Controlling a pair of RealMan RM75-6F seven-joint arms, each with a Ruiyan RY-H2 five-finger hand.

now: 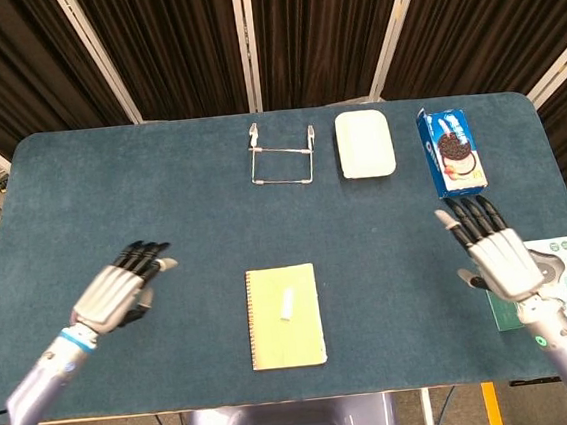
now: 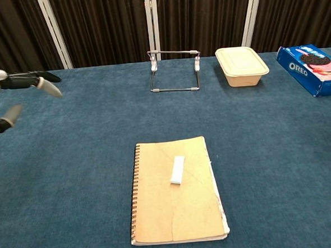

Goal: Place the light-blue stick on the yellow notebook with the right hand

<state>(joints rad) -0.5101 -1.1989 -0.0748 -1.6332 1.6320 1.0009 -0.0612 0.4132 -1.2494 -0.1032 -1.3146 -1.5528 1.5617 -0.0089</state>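
Observation:
The light-blue stick (image 1: 286, 304) (image 2: 178, 170) lies flat on the yellow notebook (image 1: 268, 336) (image 2: 160, 214), near its upper middle, with nothing touching it. My right hand (image 1: 493, 253) hovers far to the right of the notebook, fingers spread and empty; the chest view does not show it. My left hand (image 1: 120, 291) is over the table left of the notebook, open and empty, and its fingertips (image 2: 49, 86) show at the left edge of the chest view.
A wire stand (image 1: 281, 155) (image 2: 174, 72), a cream lidded container (image 1: 364, 143) (image 2: 242, 66) and a blue Oreo box (image 1: 451, 151) (image 2: 314, 68) line the far side. A green-and-white boxed device (image 1: 551, 279) lies at the right edge under my right hand.

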